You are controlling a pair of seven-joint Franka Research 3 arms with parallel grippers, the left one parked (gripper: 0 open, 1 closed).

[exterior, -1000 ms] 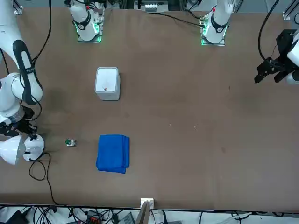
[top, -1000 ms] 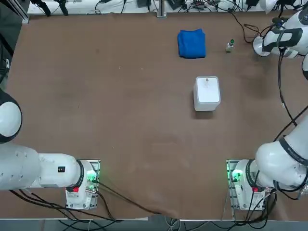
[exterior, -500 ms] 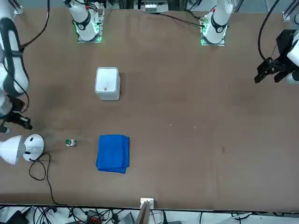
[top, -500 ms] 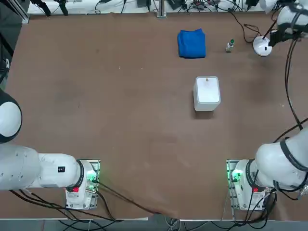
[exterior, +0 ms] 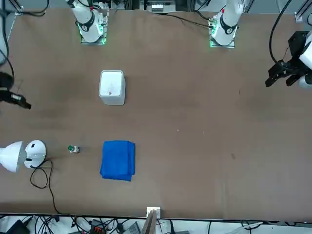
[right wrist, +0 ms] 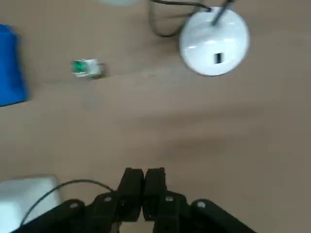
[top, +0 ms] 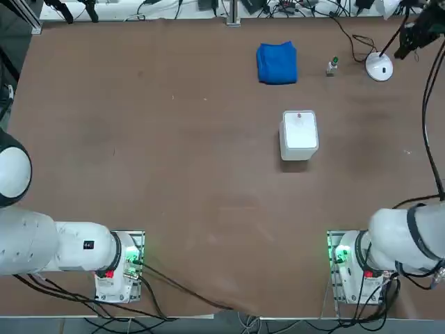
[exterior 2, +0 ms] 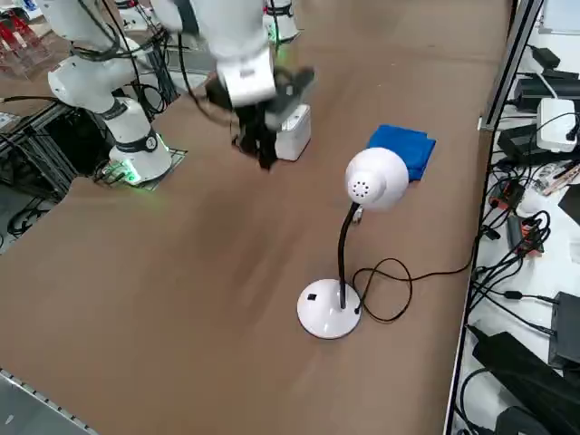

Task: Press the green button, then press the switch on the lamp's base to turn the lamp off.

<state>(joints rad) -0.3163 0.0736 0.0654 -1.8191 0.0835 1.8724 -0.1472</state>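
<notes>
Two fingers [right wrist: 132, 187] of the right pincer [right wrist: 143, 182] sit pressed together, empty, a blunt tip suited to pushing. It hangs raised; the lamp base [right wrist: 214, 42] with its switch [right wrist: 218, 58] lies ahead, the green button [right wrist: 86, 68] beside that, both well apart from it.

Your green button [right wrist: 86, 68] lies on its side on the brown table, well ahead of the right gripper [right wrist: 142, 180]. The lamp [exterior 2: 372, 181] stands upright beside it, its round white base [right wrist: 214, 41] flat, black switch showing.
</notes>
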